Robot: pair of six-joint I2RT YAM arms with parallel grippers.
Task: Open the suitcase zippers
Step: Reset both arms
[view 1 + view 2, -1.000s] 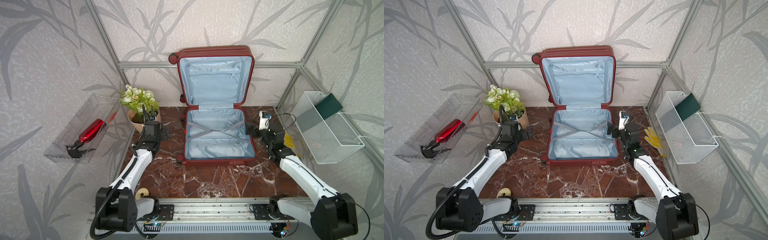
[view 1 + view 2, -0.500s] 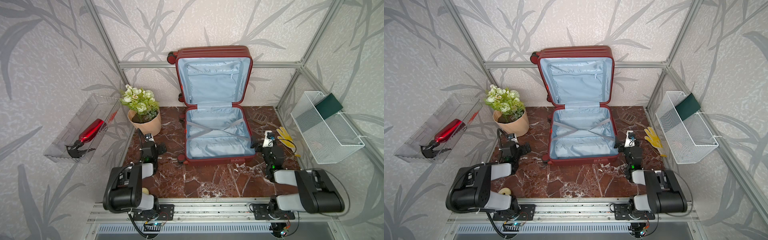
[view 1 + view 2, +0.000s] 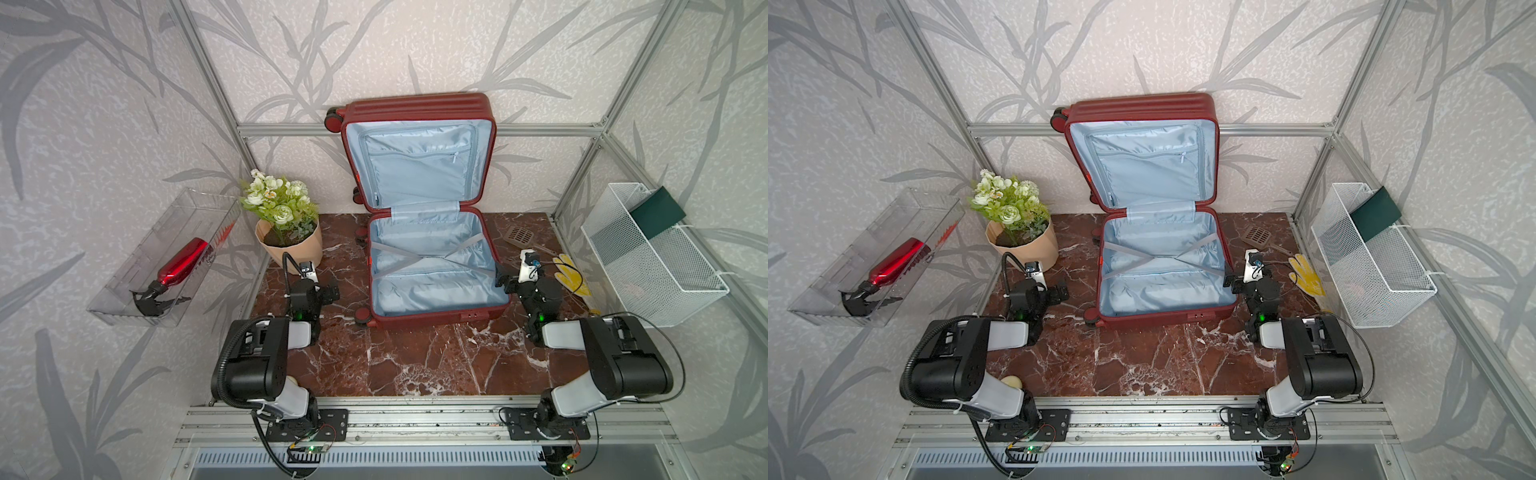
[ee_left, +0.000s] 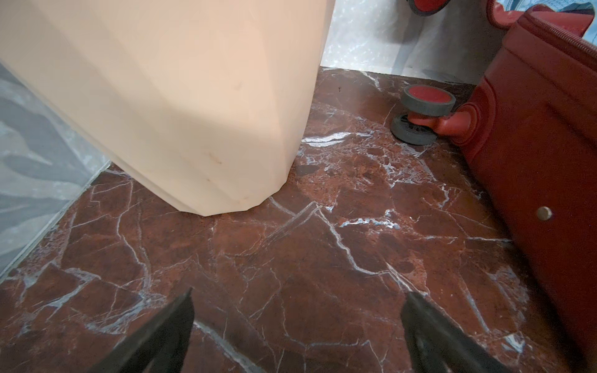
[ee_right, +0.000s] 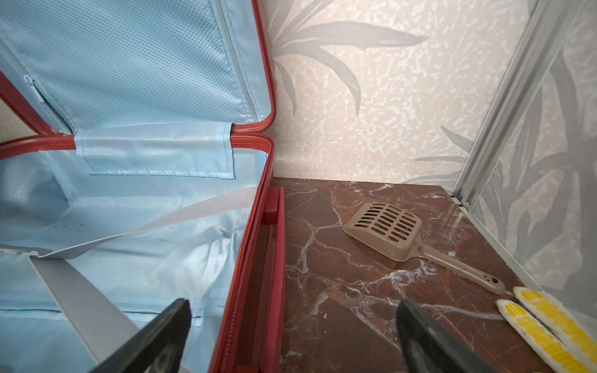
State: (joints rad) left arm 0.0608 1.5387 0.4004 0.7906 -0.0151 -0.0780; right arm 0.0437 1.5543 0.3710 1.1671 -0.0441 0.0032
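Along the bottom edge in both top views runs a silver aluminium rail (image 3: 415, 419). The two black-and-white arms are folded low above it, at lower left and lower right. The dark red, white-veined marble tabletop (image 3: 395, 357) fills the centre.

Left of centre, the left gripper (image 3: 328, 293) hovers over bare marble, jaws spread wide with nothing between them. Its wrist view shows the black fingertips (image 4: 181, 310) apart above the stone, with the faceted beige flower pot (image 4: 181, 97) just ahead.

Right of centre, the right gripper (image 3: 503, 279) is likewise wide open and empty. The suitcase's right rim passes between its fingers; whether they touch the shell cannot be told.

The small dark red hard-shell suitcase (image 3: 440, 321) lies mid-frame. Its ribbed lid (image 3: 415, 109) is swung up against the back wall, baring light blue lining (image 3: 432, 291) and grey crossed straps (image 3: 415, 255). The thin dark red zippers (image 5: 238, 285) run undone along the lower shell's rim.

Right of the case lie a yellow-and-white glove (image 3: 571, 270) and, farther back, a tan slotted plastic scoop (image 3: 519, 235).

On the left wall, a clear plastic tray (image 3: 124, 309) holds a shiny red spray bottle (image 3: 185, 262). At the right, a white wire basket (image 3: 665, 291) holds a flat dark green object (image 3: 656, 212).
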